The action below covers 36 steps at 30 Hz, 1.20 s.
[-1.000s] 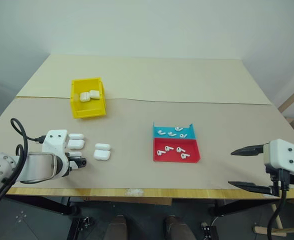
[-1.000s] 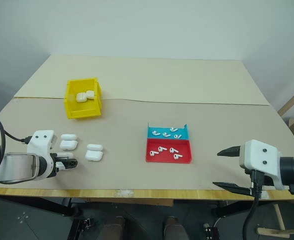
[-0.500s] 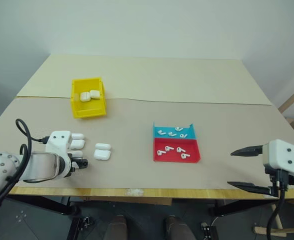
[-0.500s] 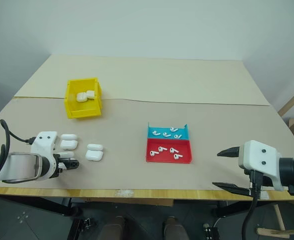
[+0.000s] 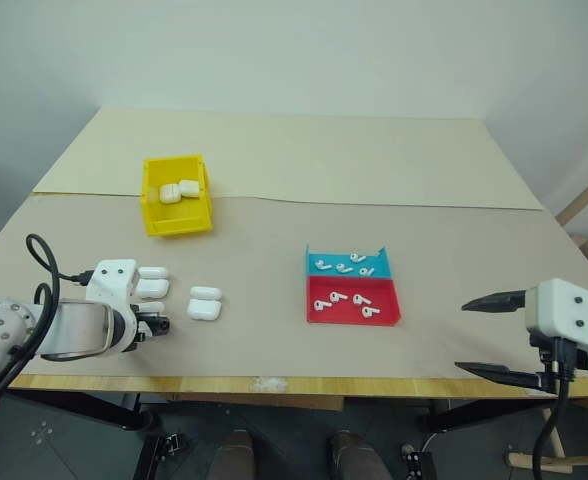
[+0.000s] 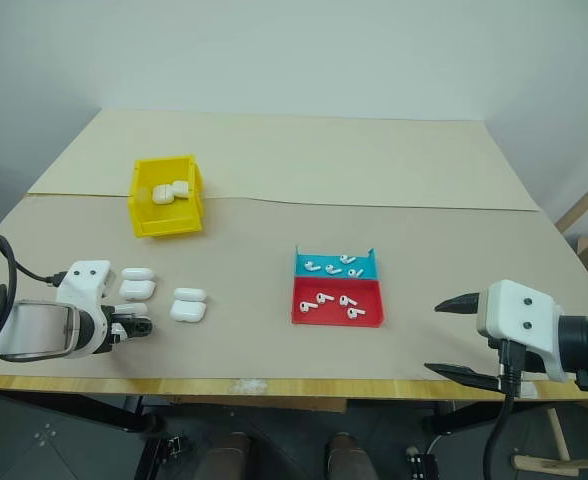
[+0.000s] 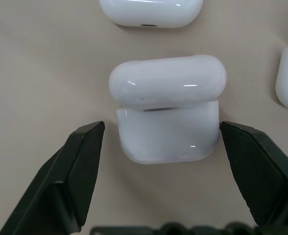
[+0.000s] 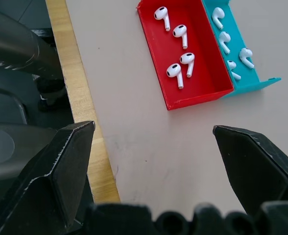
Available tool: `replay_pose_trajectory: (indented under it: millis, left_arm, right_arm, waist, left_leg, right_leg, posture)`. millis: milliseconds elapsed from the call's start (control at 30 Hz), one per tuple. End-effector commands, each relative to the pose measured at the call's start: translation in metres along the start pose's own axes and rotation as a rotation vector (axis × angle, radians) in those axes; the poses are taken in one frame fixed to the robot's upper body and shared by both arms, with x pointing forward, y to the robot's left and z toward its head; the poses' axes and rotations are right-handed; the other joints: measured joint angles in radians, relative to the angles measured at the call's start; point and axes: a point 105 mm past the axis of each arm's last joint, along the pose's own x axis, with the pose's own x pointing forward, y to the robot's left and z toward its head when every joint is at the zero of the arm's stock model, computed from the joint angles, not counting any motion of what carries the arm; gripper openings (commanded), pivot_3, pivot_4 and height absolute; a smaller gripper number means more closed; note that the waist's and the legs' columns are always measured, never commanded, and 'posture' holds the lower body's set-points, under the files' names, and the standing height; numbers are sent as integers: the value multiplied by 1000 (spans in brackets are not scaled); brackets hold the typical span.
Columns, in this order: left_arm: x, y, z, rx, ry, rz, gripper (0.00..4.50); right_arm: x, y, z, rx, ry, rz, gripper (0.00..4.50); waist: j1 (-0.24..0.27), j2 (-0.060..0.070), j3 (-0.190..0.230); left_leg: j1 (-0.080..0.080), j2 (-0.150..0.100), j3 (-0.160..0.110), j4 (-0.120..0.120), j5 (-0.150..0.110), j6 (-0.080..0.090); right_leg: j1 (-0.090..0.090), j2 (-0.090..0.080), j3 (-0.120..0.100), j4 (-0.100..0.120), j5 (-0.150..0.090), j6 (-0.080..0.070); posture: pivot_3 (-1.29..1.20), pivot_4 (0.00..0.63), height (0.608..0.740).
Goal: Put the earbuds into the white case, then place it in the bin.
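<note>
A: Where is the white case [image 7: 166, 115]?
B: On the table [image 5: 274, 270], between my left gripper [image 7: 161, 142] jaws, which flank it, one side touching, not yet pinching.
A: And the right gripper [image 5: 494, 335]?
B: Jaws spread wide near the red tray [image 5: 354, 300] of earbuds [image 8: 180, 66]; yellow bin [image 5: 176, 195] well apart.

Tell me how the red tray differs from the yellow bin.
The red tray is shallow; the yellow bin has taller walls. The tray holds four loose earbuds; the bin holds two white cases. The tray lies nearer the table's front edge, touching a blue tray; the bin stands alone farther back. Both are rectangular plastic.
</note>
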Motion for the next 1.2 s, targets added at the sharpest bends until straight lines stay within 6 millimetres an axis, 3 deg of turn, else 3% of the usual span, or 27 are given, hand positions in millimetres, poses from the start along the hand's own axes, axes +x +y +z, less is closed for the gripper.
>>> replay_pose_trajectory:
  millis: [33, 400, 500, 667, 833, 900, 1067, 1200]
  left_arm:
    - [-3, 2, 4, 0, -8, -1, 2887]
    - [-5, 1, 10, -19, -38, -7, 2767]
    - [-19, -3, 33, -68, -149, -77, 2767]
    - [-60, 11, 57, 121, -340, -99, 2767]
    - [-108, -1, 78, 251, -711, -393, 2767]
    - [-122, -4, 79, 216, -816, -579, 2767]
    - [-113, -16, 73, 304, -946, -806, 2767]
    - [-111, -36, 62, 434, -1152, -1014, 2767]
  right_arm:
    - [-4, -2, 6, -26, -16, -26, 4500]
    - [-3, -3, 6, -28, -16, -33, 4500]
    - [-4, -4, 5, -30, -15, -39, 4500]
    - [-6, -12, 8, -55, -21, -66, 4500]
    - [-7, -22, 10, -73, -35, -93, 4500]
    - [-6, -24, 10, -82, -40, -97, 4500]
    - [-4, -32, 18, -115, -70, -109, 4500]
    - [-5, -34, 24, -150, -70, -107, 4500]
  waist:
    - [0, 0, 0]
    - [0, 0, 0]
    - [1, -1, 0]
    - [-7, -5, 2]
    - [-15, -2, 2]
    - [-15, -2, 2]
    - [-15, -2, 2]
    - [-15, -2, 2]
  left_leg:
    - [0, 0, 0, 0, 0, 0]
    - [0, 0, 0, 0, 0, 0]
    - [0, 0, 0, 0, 0, 0]
    - [-2, 0, 0, 0, 1, -1]
    - [-1, 0, 1, -1, 1, -2]
    - [-1, 0, 1, -1, 1, -2]
    - [-1, 0, 1, -1, 1, -2]
    - [-2, 0, 0, -1, 1, -2]
  right_leg:
    - [0, 0, 0, 0, 0, 0]
    - [0, 0, 0, 0, 0, 0]
    - [0, 0, 0, 0, 0, 0]
    - [-2, 0, 0, -1, 0, 0]
    - [-2, 0, -1, -1, -1, -1]
    - [-3, 0, -1, -1, -1, -1]
    - [-1, 0, 0, -1, -2, 1]
    - [-1, 0, -1, -1, 0, 0]
  posture:
    - [0, 150, 740]
    - [0, 150, 740]
    - [0, 150, 740]
    - [0, 150, 740]
    - [0, 150, 740]
    - [0, 150, 740]
    - [0, 150, 740]
    - [0, 150, 740]
